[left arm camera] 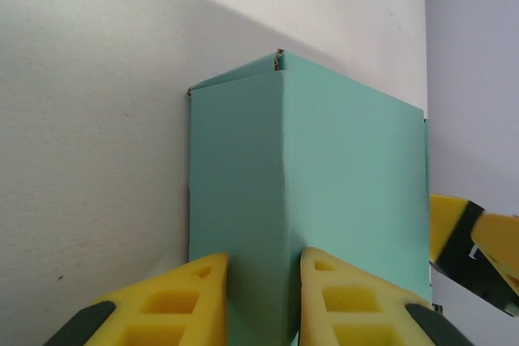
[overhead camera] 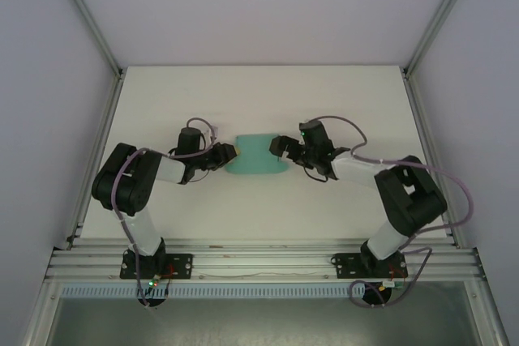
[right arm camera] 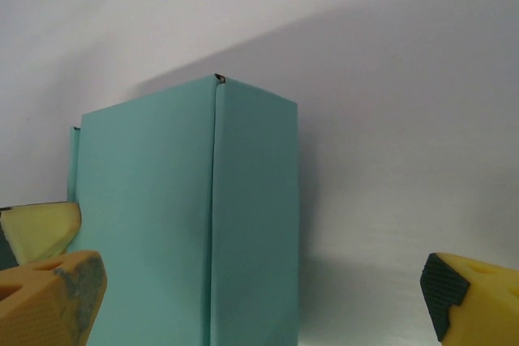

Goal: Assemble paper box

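A plain teal paper box (overhead camera: 256, 155) lies mid-bench (overhead camera: 259, 95). On its left side the left arm (overhead camera: 134, 188) reaches in low with its elbow bent, and the left fingers (overhead camera: 228, 155) pinch the box's folded corner. On its right side the right fingers (overhead camera: 281, 148) gape wide at the box's other end.

Left arm (overhead camera: 134, 180) has its elbow bent and forearm reaching inward. The left gripper (overhead camera: 229, 154) points right, jaws narrowed to a small gap, with a fold of the paper box (left arm camera: 324, 184) between the fingers (left arm camera: 186, 297); firm grip unclear. Right arm (overhead camera: 405, 192) mirrors it. The right gripper (overhead camera: 280, 147) points left, jaws spread wide.
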Tool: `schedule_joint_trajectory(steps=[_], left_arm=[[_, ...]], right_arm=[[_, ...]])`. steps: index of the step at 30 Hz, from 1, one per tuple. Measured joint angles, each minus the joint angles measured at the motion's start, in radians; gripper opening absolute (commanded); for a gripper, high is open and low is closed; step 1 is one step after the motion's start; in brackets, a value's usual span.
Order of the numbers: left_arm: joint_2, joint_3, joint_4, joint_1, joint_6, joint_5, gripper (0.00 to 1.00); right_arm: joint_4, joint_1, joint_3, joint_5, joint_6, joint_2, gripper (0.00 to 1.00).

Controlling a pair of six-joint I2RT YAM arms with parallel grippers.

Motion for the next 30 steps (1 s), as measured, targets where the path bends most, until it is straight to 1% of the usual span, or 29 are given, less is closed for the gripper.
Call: schedule_joint_trajectory(steps=[5, 7, 10, 11, 12, 15, 18, 20, 21, 22, 23, 25, 30], left_arm=[[0.016, 0.0, 0.019, 0.011, 0.0, 0.027, 0.23], [0.025, 0.0, 0.034, 0.013, 0.0, 0.04, 0.23], [0.039, -0.001, 0.059, 0.019, -0.004, 0.057, 0.23], [0.042, -0.002, 0.066, 0.021, -0.005, 0.064, 0.23], [0.045, -0.002, 0.071, 0.024, -0.005, 0.069, 0.23], [0.047, -0.006, 0.083, 0.026, -0.005, 0.071, 0.23], [0.047, -0.008, 0.086, 0.031, -0.004, 0.072, 0.24], [0.047, -0.008, 0.091, 0.033, -0.003, 0.072, 0.27], [0.047, -0.009, 0.093, 0.034, -0.003, 0.071, 0.27], [0.047, -0.01, 0.095, 0.036, -0.003, 0.071, 0.28], [0.047, -0.011, 0.097, 0.037, -0.003, 0.072, 0.3], [0.047, -0.013, 0.103, 0.037, -0.003, 0.074, 0.34], [0.041, -0.013, 0.103, 0.037, -0.002, 0.08, 0.5]], right_arm=[[0.069, -0.021, 0.039, -0.135, 0.051, 0.108, 0.94], [0.1, -0.029, 0.048, -0.181, 0.074, 0.125, 0.93], [0.156, -0.033, 0.064, -0.253, 0.104, 0.159, 0.89], [0.167, -0.033, 0.068, -0.27, 0.11, 0.171, 0.87], [0.179, -0.034, 0.071, -0.291, 0.12, 0.183, 0.82], [0.2, -0.034, 0.074, -0.333, 0.142, 0.207, 0.72], [0.22, -0.042, 0.074, -0.352, 0.163, 0.212, 0.64], [0.239, -0.045, 0.074, -0.364, 0.174, 0.212, 0.58], [0.248, -0.045, 0.074, -0.37, 0.182, 0.212, 0.53], [0.254, -0.045, 0.074, -0.377, 0.188, 0.212, 0.5], [0.26, -0.045, 0.075, -0.384, 0.188, 0.212, 0.48], [0.275, -0.045, 0.075, -0.393, 0.199, 0.212, 0.46], [0.285, -0.047, 0.075, -0.401, 0.214, 0.208, 0.44]])
